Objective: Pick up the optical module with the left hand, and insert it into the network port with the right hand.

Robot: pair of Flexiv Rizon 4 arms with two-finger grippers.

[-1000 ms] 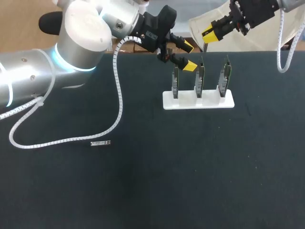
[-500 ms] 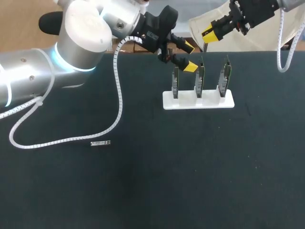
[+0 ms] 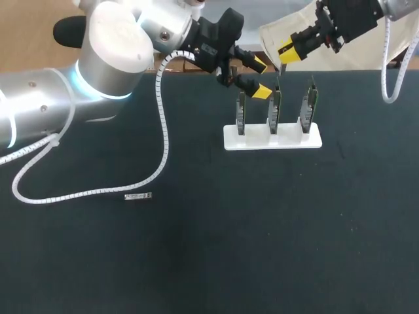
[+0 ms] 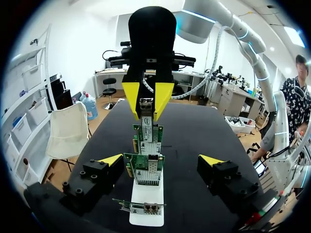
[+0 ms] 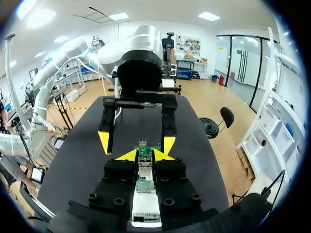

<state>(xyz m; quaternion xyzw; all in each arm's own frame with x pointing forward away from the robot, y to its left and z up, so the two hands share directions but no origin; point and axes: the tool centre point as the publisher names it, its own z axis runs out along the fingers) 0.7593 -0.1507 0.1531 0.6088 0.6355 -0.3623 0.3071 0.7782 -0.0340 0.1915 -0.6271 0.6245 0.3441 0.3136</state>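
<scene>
Toward the far edge of the dark desk [image 3: 196,261] stood a white holder [image 3: 272,139] with three upright network cards [image 3: 273,108] in a row. Above the cards hung the right arm [image 3: 393,8], its jaws pinching an optical module [image 4: 146,104] from both sides, the module's end pointing down at a card; whether they touched I could not tell. The left arm [image 3: 124,46] sat at the row's left end, jaws spread wide and holding nothing, one finger on either side of the line of cards. Well apart, a second module [image 3: 138,195] lay flat on the desk beside the left arm's white cable [image 3: 160,131].
</scene>
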